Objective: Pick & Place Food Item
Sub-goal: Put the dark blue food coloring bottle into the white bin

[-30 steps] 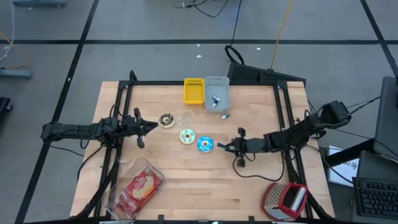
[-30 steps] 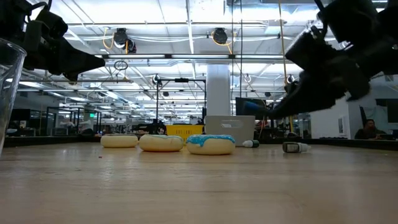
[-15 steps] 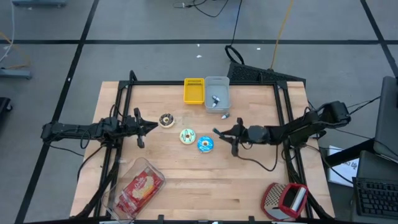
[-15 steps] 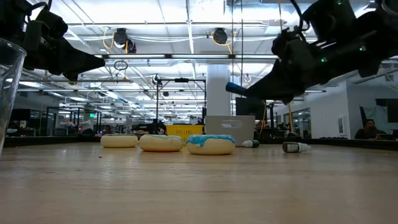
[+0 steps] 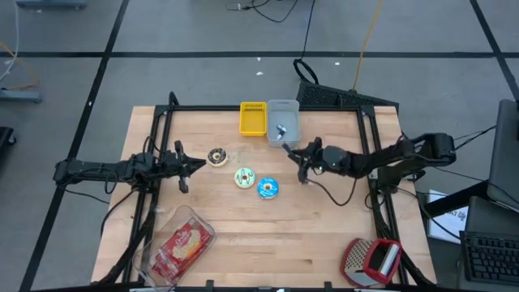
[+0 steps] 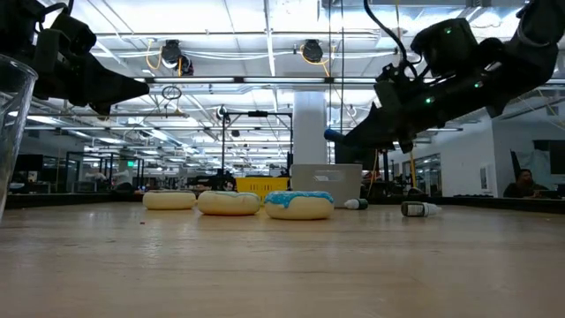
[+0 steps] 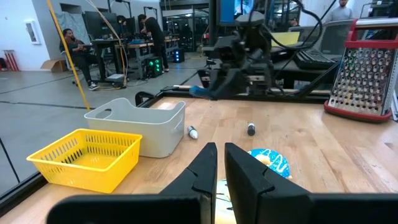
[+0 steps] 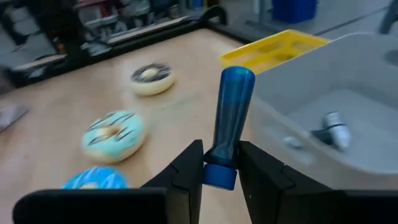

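A slim blue cylindrical marker-like item [image 8: 229,124] sits clamped between the fingers of the right gripper [image 5: 293,154], which has swung since a second ago from about 4 o'clock of the blue-frosted doughnut [image 5: 268,188] up to its 1 o'clock, and now hangs just beside the pale grey plastic bin [image 5: 283,120]. In the low view the gripper [image 6: 353,137] shows the blue tip poking out ahead of it, well above the tabletop. The three doughnuts have not moved: the blue one, the mint-green striped doughnut [image 5: 244,177] at its 10 o'clock, and the chocolate-iced doughnut [image 5: 216,156] farther out at 10 o'clock. The left gripper [image 5: 188,166], fingers pressed together on nothing, stays parked at 9 o'clock of the doughnuts. The grey bin holds small loose objects and stands against a yellow mesh basket [image 5: 253,118] at the table's 12 o'clock edge. A small dark-capped vial [image 7: 251,129] lies on the light wooden table [image 5: 235,223]. A clear plastic packet of red-wrapped snacks [image 5: 180,245] lies at 7 o'clock, a metal box grater with red handle [image 5: 371,261] at 5 o'clock. People sit and stand in the workshop beyond.
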`<state>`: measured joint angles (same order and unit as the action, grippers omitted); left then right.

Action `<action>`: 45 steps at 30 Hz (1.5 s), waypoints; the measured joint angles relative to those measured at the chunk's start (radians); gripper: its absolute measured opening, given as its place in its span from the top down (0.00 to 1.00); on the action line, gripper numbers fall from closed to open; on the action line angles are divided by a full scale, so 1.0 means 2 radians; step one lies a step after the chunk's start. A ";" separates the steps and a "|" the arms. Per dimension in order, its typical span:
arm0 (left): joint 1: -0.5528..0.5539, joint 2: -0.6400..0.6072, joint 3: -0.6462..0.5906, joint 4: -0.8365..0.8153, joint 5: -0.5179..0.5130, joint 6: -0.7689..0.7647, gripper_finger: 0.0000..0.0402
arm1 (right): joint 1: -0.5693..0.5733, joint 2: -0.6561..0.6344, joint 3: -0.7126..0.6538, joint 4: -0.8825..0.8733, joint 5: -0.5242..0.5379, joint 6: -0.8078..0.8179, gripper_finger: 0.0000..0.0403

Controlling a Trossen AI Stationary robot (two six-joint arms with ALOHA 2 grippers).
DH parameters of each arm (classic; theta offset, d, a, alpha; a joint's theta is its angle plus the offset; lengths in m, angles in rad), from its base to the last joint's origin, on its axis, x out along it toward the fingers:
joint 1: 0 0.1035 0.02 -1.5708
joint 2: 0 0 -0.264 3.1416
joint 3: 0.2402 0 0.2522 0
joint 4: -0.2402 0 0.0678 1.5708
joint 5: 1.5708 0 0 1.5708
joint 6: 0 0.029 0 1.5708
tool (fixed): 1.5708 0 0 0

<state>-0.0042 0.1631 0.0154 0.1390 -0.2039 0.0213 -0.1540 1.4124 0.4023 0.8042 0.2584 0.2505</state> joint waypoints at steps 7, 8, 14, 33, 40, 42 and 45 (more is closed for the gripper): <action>0.000 0.000 0.000 0.000 0.000 0.000 0.92 | -0.050 0.000 0.000 0.026 -0.001 0.013 0.81; 0.000 0.000 0.000 0.000 0.000 0.000 0.92 | -0.056 0.000 0.001 0.026 -0.001 0.013 0.80; 0.000 0.000 0.000 0.000 0.000 0.000 0.92 | -0.085 0.000 0.024 0.002 -0.001 0.013 0.80; 0.000 0.000 0.000 0.000 0.000 0.000 0.92 | -0.120 0.000 0.090 -0.077 -0.001 0.013 0.80; 0.000 0.000 0.000 0.000 0.000 0.000 0.92 | -0.118 0.049 0.090 -0.059 -0.014 0.018 0.81; 0.000 0.000 0.000 0.000 0.000 0.000 0.92 | -0.119 0.062 0.090 -0.051 -0.014 0.013 0.81; 0.000 0.000 0.000 0.000 0.000 0.000 0.92 | -0.119 0.064 0.090 -0.043 -0.013 0.008 0.81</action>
<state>-0.0043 0.1632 0.0154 0.1390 -0.2040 0.0216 -0.3916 1.5414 0.5828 0.7177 0.2322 0.2668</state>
